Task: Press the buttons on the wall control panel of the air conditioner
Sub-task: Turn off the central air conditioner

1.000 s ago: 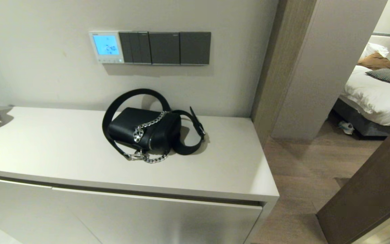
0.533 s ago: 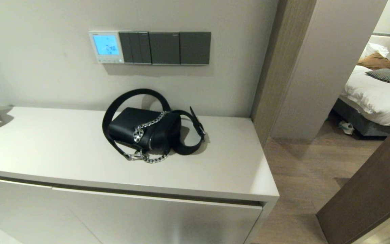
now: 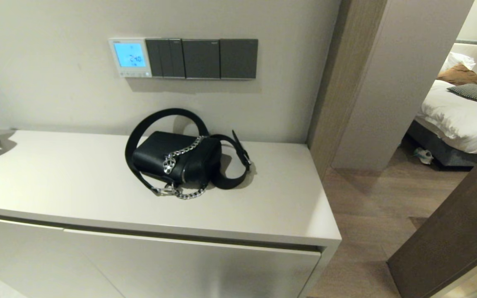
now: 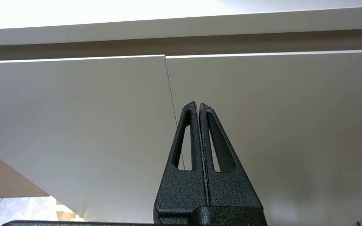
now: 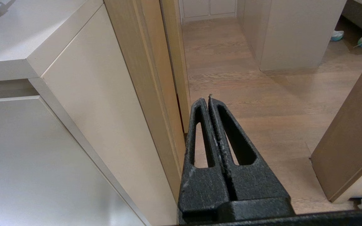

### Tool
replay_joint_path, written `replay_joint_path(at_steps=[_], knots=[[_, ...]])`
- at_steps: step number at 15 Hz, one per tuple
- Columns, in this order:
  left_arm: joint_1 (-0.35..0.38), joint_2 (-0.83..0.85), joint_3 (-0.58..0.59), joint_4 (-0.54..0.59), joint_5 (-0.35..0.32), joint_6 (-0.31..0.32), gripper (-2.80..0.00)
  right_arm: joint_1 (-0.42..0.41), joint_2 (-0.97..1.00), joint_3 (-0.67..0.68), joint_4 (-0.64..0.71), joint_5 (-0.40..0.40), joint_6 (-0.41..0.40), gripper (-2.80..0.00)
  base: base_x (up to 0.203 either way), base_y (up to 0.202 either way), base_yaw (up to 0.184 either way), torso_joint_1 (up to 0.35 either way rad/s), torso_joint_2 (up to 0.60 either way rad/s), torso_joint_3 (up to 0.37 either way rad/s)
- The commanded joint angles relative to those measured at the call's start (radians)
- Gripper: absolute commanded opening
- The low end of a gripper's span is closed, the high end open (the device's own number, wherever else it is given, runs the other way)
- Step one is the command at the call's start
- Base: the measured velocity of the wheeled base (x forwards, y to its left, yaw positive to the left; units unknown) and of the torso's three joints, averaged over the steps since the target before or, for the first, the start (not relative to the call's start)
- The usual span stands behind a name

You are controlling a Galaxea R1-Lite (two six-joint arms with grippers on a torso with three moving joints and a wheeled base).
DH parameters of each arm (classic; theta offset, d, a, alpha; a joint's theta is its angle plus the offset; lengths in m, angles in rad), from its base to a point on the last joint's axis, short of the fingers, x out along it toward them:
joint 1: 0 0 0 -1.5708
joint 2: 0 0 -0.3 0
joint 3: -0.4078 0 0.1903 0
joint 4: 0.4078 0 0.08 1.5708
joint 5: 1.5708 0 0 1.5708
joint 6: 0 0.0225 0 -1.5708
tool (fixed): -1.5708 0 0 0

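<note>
Black textured fingers of the left gripper (image 4: 198, 105) are pressed together with nothing between them; that arm sits low in front of the pale cabinet doors (image 4: 262, 125), its tips aimed just beside the seam where two doors meet. The right gripper (image 5: 208, 99) is likewise closed and empty, held low beside the cabinet's end panel (image 5: 105, 103) and pointing out over the wood floor (image 5: 247, 78) toward the bedroom. Neither arm shows in the head view.

Up on the wall, at about 11 o'clock in the head view, the white control panel (image 3: 130, 57) has its screen lit blue with digits that seem to read 24.0; other marks on it are too small to read. The buttons (image 3: 133, 74) run in a pale row along its lower edge. Three dark grey switch plates (image 3: 202, 58) adjoin it at 3 o'clock. Below, a black handbag (image 3: 176, 159) with a silver chain lies on the cabinet top (image 3: 56, 182), near the wall.
</note>
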Motion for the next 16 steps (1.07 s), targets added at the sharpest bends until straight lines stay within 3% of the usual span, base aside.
replay_joint_path(at_steps=[1, 16], knots=[[0.000, 0.000, 0.000, 0.000, 0.000, 0.001, -2.80, 0.000, 0.002, 0.002, 0.000, 0.000, 0.000, -2.80, 0.000, 0.000, 0.000, 0.000, 0.00, 0.000], [0.001, 0.001, 0.000, 0.000, -0.002, 0.007, -2.80, 0.000, 0.002, 0.002, 0.000, 0.000, 0.000, -2.80, 0.000, 0.000, 0.000, 0.000, 0.00, 0.000]])
